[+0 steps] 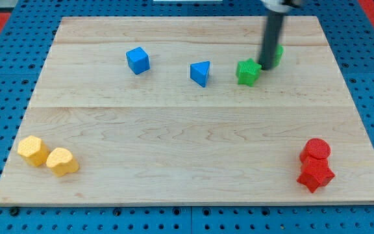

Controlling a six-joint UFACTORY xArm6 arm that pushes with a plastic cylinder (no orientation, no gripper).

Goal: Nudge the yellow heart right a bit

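Note:
Two yellow blocks lie close together at the view's bottom left. The right one (62, 161) looks like the yellow heart; the left one (32, 150) is more angular. My tip (263, 65) is far away at the view's upper right. It stands just right of the green star (247, 71) and partly covers a second green block (277, 54) behind the rod. The tip touches neither yellow block.
A blue cube (137, 60) and a blue triangle (200, 73) lie in the upper middle. A red round block (317, 149) and a red star (315, 174) sit together at the bottom right. The wooden board (187, 130) rests on a blue pegboard.

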